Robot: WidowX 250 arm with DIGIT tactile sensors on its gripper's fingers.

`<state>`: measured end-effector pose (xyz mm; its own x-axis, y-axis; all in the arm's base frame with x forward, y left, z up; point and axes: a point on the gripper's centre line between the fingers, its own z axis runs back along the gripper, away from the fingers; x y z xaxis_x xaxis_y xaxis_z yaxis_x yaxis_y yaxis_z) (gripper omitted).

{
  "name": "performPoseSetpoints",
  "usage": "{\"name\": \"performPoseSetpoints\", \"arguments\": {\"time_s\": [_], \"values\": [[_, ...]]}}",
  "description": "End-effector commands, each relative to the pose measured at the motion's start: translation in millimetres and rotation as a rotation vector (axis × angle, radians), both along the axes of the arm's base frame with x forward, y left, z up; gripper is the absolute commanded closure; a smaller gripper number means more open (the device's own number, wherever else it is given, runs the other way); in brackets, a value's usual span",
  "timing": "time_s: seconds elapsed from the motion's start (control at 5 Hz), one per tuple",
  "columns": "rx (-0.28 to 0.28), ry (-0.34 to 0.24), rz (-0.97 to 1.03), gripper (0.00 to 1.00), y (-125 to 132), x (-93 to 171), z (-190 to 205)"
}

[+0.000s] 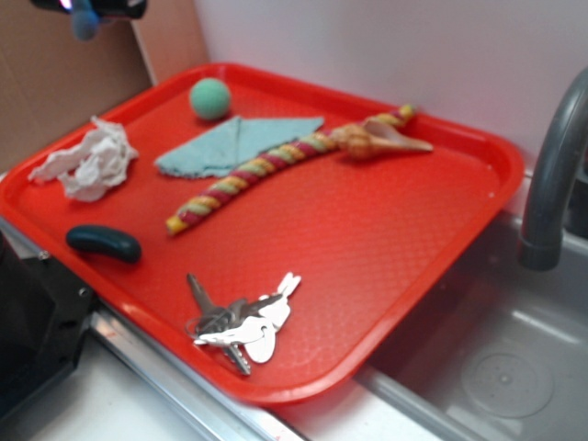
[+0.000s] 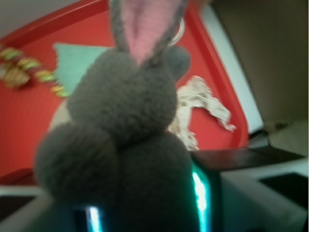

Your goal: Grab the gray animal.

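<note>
Exterior view: a red tray (image 1: 404, 276) is shown on the worktop beside a sink, carrying a teal cloth (image 1: 230, 145), a twisted rope toy (image 1: 248, 179), a crumpled tissue (image 1: 87, 161), a seashell (image 1: 377, 140), a bunch of keys (image 1: 241, 326), a dark pickle-shaped object (image 1: 104, 243) and a green ball (image 1: 210, 98). The gripper (image 1: 87, 11) is barely seen at the top left edge. In the wrist view the gray animal (image 2: 120, 145) fills the frame close to the camera, apparently held above the tray; the fingers themselves are visible at the bottom, closed on the plush. Slippage is judged possible, since soft plush compresses under a light hold.
</note>
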<state>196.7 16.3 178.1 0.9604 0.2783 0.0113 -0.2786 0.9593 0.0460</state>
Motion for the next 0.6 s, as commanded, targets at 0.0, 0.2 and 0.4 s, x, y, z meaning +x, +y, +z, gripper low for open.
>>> {"name": "performPoseSetpoints", "arguments": {"time_s": [0.0,0.2,0.4], "values": [[-0.008,-0.105,-0.336,1.0,-55,-11,0],[-0.021,-0.079,-0.34,1.0,-52,-19,-4],[-0.052,-0.05,-0.278,1.0,-44,-36,-5]]}}
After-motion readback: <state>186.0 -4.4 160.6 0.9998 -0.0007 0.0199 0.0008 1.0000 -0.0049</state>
